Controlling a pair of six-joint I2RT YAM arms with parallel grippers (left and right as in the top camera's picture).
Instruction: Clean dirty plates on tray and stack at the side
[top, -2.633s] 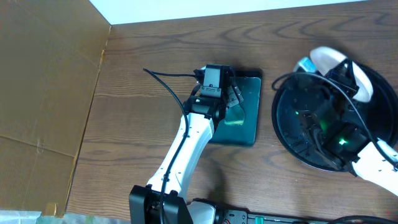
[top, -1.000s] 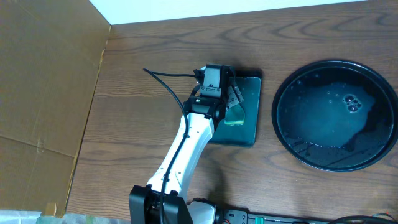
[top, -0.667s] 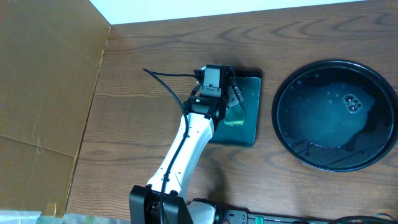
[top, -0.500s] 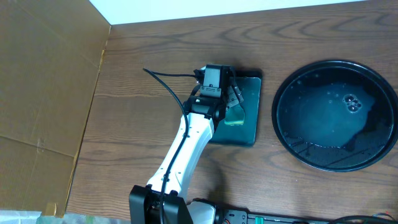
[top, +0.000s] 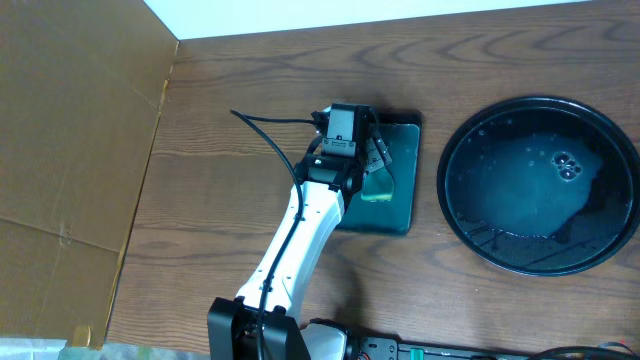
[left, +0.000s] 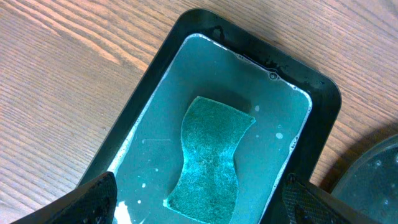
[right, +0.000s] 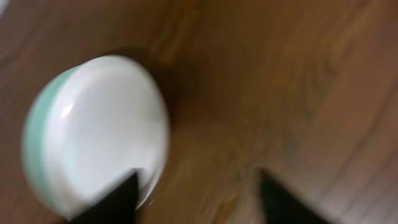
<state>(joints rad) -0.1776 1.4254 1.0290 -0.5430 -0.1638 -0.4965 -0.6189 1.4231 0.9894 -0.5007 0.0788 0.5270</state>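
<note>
White plates (right: 99, 130) sit on bare wood outside the overhead view; the black tray (top: 441, 190) holds only water. My right gripper (right: 199, 193) is spread, one finger at the plate rim in a blurred view, so I judge a quick swing could knock them. Left gripper (left: 202, 199) hangs spread over the sponge (left: 214, 155).

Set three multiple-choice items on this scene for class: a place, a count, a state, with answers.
1. Where does the sponge lie? A in the rectangular teal tray; B on the wooden table; C on the cardboard.
2. How many plates lie on the round black tray? A none; B two; C three.
3. The left gripper is: A shut on the sponge; B open above it; C shut, empty.
Answers: 1 A, the tray's rim surrounds it. 2 A, only wet black surface shows. 3 B, fingers wide apart.
</note>
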